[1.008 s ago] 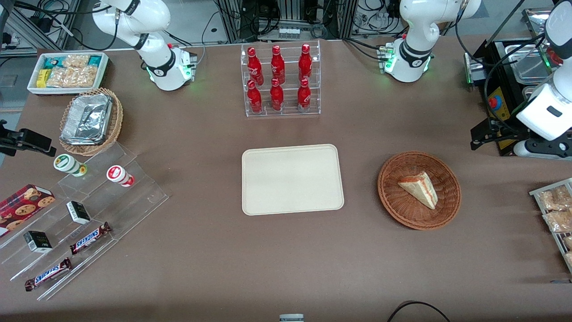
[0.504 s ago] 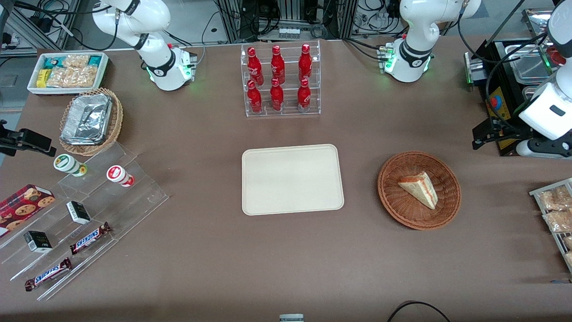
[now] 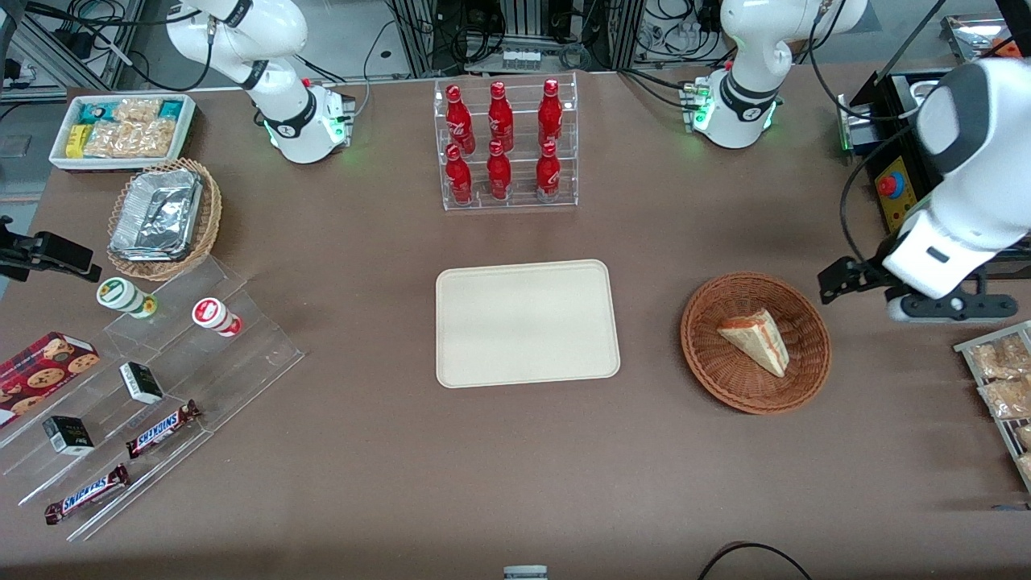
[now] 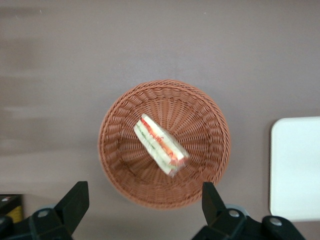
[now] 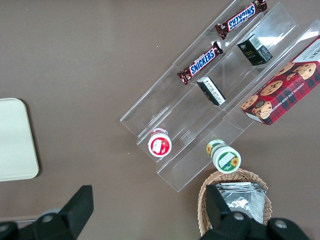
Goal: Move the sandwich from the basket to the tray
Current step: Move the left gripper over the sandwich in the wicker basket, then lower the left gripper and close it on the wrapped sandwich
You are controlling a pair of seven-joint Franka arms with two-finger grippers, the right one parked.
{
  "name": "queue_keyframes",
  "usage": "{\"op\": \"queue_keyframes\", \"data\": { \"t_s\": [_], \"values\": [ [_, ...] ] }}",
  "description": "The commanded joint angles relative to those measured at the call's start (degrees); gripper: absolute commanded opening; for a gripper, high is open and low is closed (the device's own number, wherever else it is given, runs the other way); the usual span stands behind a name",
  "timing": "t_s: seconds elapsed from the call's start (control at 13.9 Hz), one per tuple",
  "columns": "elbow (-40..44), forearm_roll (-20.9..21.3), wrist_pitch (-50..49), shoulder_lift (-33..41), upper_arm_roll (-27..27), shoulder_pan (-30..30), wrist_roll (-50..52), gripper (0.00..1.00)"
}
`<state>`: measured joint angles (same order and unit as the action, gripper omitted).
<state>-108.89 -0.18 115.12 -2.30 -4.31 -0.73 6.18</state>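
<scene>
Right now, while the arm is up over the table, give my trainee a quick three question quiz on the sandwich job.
1. True or false: the sandwich already lies on the tray.
2. Where is the claw?
A. shut on the sandwich
B. open, above the basket, touching nothing
C. resting on the tray
3. Fill in: the rack of red bottles stands ____ from the front camera than the tray.

Key:
1. False. It lies in the basket.
2. B.
3. Farther.
</scene>
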Motion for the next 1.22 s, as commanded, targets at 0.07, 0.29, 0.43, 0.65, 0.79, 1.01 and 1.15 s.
{"op": "queue_keyframes", "data": {
  "t_s": [0.07, 0.29, 0.43, 0.65, 0.79, 1.01, 1.15],
  "values": [
    [-10.36, 0.61, 8.35, 2.30, -2.36, 0.20, 19.06, 1.00],
    [-17.30, 0.70, 18.09, 2.13, -2.90, 0.20, 32.45, 1.00],
    [-19.60, 0.70, 23.11, 0.72, -3.52, 0.20, 37.65, 1.00],
    [-23.02, 0.70, 31.10, -2.09, -3.52, 0.20, 43.11, 1.00],
    [-25.48, 0.70, 35.42, -3.76, -3.52, 0.20, 43.21, 1.00],
    [-26.99, 0.70, 38.24, -5.26, -3.43, 0.11, 43.30, 1.00],
    [-26.99, 0.62, 38.95, -6.75, -3.34, -0.06, 43.30, 1.00]
  ]
}}
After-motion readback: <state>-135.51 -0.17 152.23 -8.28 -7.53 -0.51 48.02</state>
